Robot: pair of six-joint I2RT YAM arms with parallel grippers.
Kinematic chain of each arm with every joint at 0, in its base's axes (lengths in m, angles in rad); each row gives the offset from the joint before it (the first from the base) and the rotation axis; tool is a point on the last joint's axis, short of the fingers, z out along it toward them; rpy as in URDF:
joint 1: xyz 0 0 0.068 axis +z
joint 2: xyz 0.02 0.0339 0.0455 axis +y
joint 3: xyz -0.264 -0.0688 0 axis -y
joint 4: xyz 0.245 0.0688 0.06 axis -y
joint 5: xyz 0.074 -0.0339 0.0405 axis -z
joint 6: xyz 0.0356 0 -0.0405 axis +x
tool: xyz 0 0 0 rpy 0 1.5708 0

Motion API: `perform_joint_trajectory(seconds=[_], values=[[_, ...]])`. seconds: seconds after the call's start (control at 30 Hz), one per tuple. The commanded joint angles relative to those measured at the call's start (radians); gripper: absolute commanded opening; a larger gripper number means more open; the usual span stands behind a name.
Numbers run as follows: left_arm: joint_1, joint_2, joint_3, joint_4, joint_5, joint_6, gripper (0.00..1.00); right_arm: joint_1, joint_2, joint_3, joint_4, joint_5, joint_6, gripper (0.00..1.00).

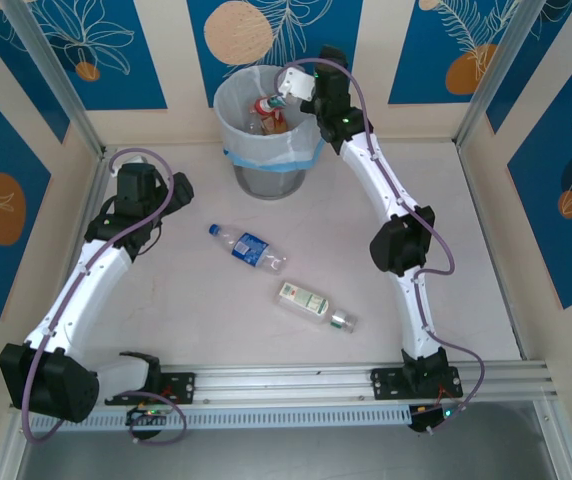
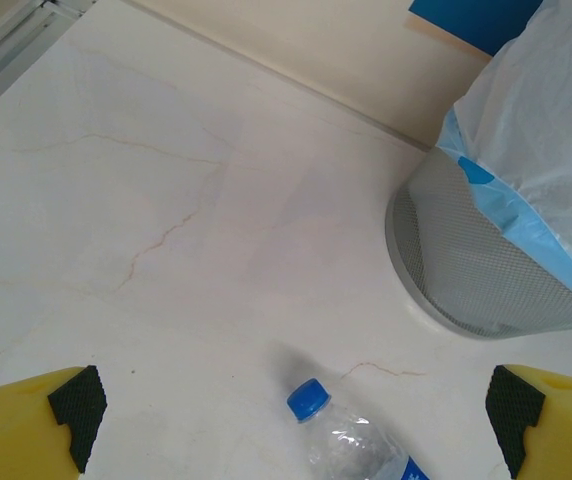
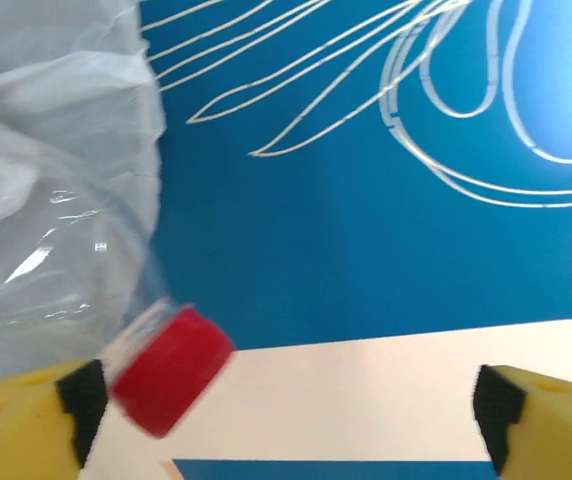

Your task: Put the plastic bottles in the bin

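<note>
Two grippers, jaws apart: left gripper (image 2: 294, 410) near blue-capped bottle (image 2: 351, 445), right gripper (image 3: 288, 405) over far bin (image 1: 266, 180) beside red-capped bottle (image 3: 166, 370).

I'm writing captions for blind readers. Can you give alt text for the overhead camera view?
The right gripper reaches over a lined grey bin holding a red-capped bottle. A blue-labelled bottle and a green-white bottle lie on the white table, the left gripper near the blue one.
</note>
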Motion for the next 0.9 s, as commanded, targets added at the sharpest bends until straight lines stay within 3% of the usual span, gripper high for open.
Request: perform_joint_trajectory(seconds=[0.0,0.2,0.37,0.5,0.6,0.7,0.87], values=[[0.016,0.001,-0.007,0.009,0.018,0.001,0.99,0.004,-0.042,0.024,0.003,-0.004,0.103,1.0],[0.019,-0.004,-0.006,0.005,0.016,0.005,0.99,-0.006,-0.17,-0.089,-0.002,-0.059,0.321,1.0],[0.019,-0.001,-0.009,0.01,0.016,0.002,0.99,-0.096,-0.248,-0.065,-0.254,-0.399,0.846,0.99],[0.02,0.004,-0.01,0.014,0.03,0.003,0.99,-0.162,-0.257,-0.051,-0.339,-0.507,1.16,0.99],[0.019,0.007,-0.011,0.016,0.049,0.003,0.99,-0.184,-0.292,-0.097,-0.34,-0.534,1.3,0.99],[0.019,0.013,-0.02,0.031,0.087,-0.002,0.99,-0.194,-0.386,-0.235,-0.27,-0.506,1.437,1.0],[0.02,0.041,-0.065,0.087,0.181,-0.063,0.99,-0.201,-0.654,-0.675,0.022,-0.431,1.596,1.0]])
